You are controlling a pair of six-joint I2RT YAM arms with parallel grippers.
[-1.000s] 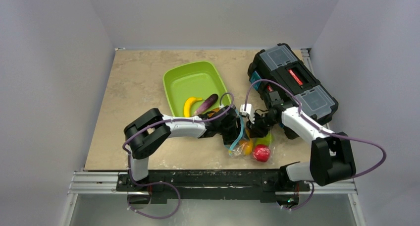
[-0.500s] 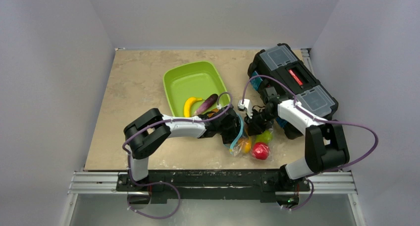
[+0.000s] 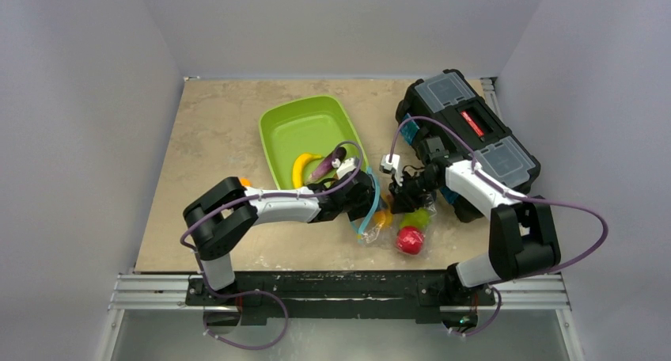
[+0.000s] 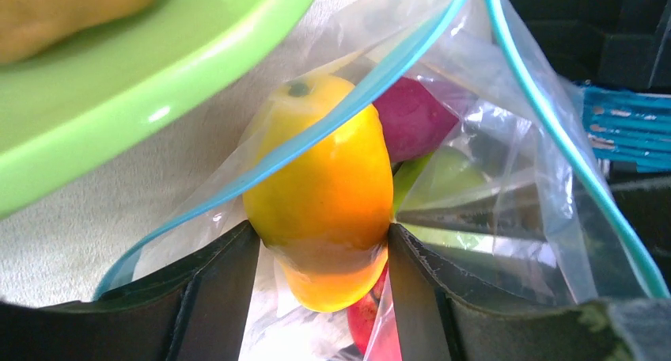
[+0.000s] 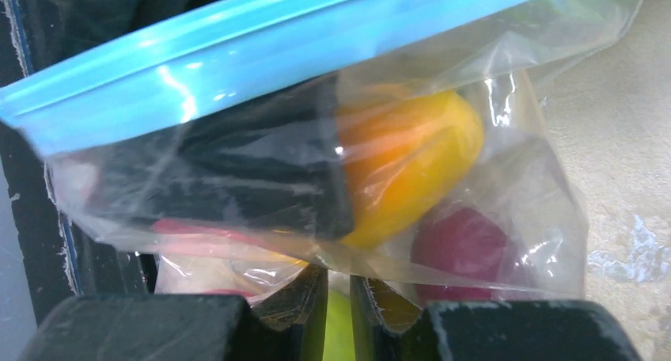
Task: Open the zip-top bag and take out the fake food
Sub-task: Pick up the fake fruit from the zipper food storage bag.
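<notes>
The bag [image 3: 368,236] lies open on the table at lower centre of the top view, just below the tray [image 3: 277,131], with its zip strip [image 5: 237,68] parted. A banana [image 3: 301,169] and an eggplant [image 3: 328,165] are already in the tray. An orange piece [image 4: 324,179], a maroon piece [image 4: 419,115], a pear [image 4: 443,175] and, it seems, an apple [image 3: 410,240] are left in the bag.

The left gripper [image 4: 320,238] is reached into the mouth, and the orange piece is clamped between its fingers, touched on both flanks. The right gripper [image 5: 339,294] is nearly pressed together, and a fold of the bag's wall appears to be pinched in it, on the side toward the toolbox [image 3: 490,139].

The step in hand is judged to be the extraction of the orange piece. It would best be drawn out along the line of the mouth, toward the tray, so that the strip crossing its top is not caught. The wall should be held taut by the right gripper, or the whole bag is likely to be dragged along. The piece is glossy, rounded and gripped near its lower end, so a slip is possible. A firm squeeze and a slow pull are called for, and the release is best made low over the tray.
</notes>
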